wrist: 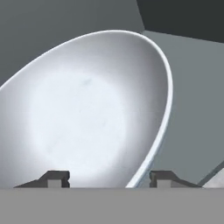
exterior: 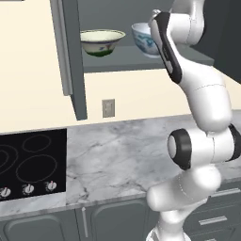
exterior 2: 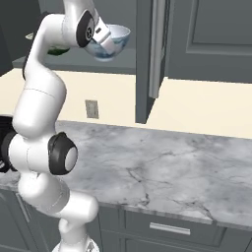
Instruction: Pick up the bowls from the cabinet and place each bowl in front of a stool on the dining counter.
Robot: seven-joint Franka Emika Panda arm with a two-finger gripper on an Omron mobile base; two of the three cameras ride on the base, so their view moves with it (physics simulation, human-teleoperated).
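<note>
The cabinet (exterior: 70, 61) hangs open above the worktop (exterior: 117, 150), and the gripper (wrist: 103, 179) is up inside it, at shelf (exterior: 141, 63) level. Right ahead of the gripper sits the blue-and-white bowl (exterior 2: 114, 42) — in the hand view its rim runs between the two fingertips (wrist: 54, 178), one inside the bowl and one outside the wall. The jaws stand partly apart across that rim; whether they pinch it yet I cannot tell. Well off to the gripper's side, on the same shelf, stands the green bowl (exterior: 101, 41), untouched.

Both bowls look like glazed ceramic — stiff, fairly heavy for their size, slick and liable to chip. The thin rim wall is the sensible hold, taken squarely, since a one-sided rim grip lets the bowl swing downward when lifted.
</note>
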